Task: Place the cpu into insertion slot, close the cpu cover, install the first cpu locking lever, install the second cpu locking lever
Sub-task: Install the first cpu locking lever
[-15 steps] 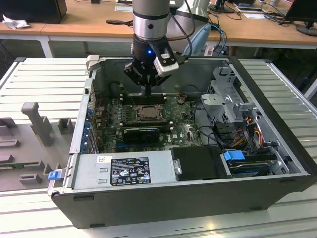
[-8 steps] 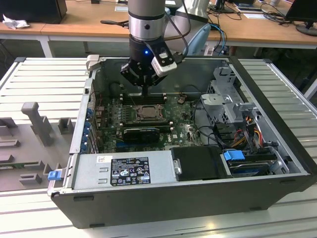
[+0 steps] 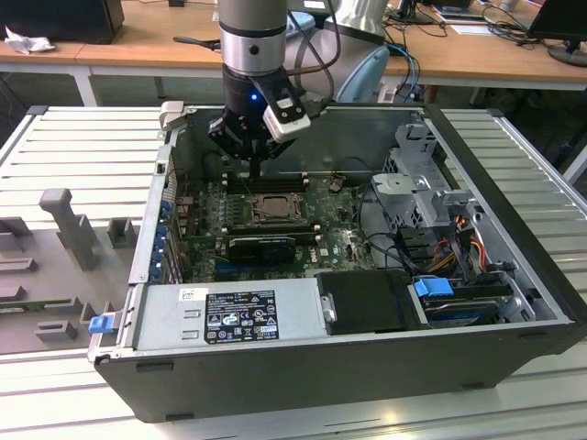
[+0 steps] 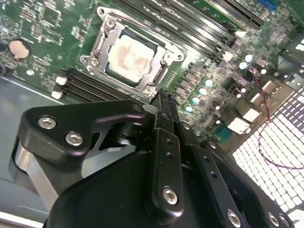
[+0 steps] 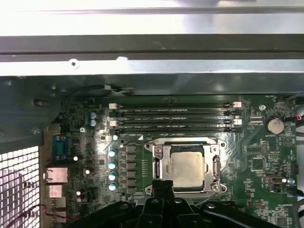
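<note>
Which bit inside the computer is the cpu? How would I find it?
Look in the open computer case at the green circuit board. Near its middle sits the square insertion slot with a grey metal frame, just past the tool. The cpu is the flat, pale silvery square in that frame, unlike the long black memory slots beside it.
</note>
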{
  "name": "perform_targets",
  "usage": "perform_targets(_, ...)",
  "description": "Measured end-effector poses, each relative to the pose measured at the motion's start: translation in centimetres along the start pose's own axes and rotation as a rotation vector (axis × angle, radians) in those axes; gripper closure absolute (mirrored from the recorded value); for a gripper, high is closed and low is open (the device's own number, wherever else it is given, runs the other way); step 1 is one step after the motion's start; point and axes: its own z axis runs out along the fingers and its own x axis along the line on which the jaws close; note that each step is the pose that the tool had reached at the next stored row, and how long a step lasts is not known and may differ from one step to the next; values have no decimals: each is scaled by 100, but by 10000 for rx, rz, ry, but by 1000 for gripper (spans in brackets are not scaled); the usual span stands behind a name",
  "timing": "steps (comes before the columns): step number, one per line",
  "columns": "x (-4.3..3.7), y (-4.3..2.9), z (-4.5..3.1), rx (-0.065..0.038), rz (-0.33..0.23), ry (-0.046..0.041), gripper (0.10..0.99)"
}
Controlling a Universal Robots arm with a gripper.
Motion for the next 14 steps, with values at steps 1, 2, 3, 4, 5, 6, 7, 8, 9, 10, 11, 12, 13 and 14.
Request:
perform_targets(1,14,0,1,0,-1,0,980)
perform_targets(2,29,-1,2,0,-2,0,980)
perform_targets(3,43,-1,2,0,-3,0,980)
perform_targets(4,61,-2,3,0,-1,1,980)
perform_targets(5,77,-2,3,0,-1,1,980)
perform_targets(6,91,-2,3,-1,-1,-1,980)
perform_targets(7,98,-2,4,-2,-1,-3,980)
perform_targets(8,110,-3,3,0,-1,-6,980)
perform_targets(9,127,-3,2,0,-1,-10,980)
perform_targets(10,153,-4,2,0,-3,-13,980)
perform_targets(11,194,-5,2,0,-2,-23,980)
perform_targets(12,245,-6,2,-1,-1,-39,980)
perform_targets(13,283,-5,2,-1,-4,-46,980)
perform_targets(14,298,1,4,-2,-3,-49,980)
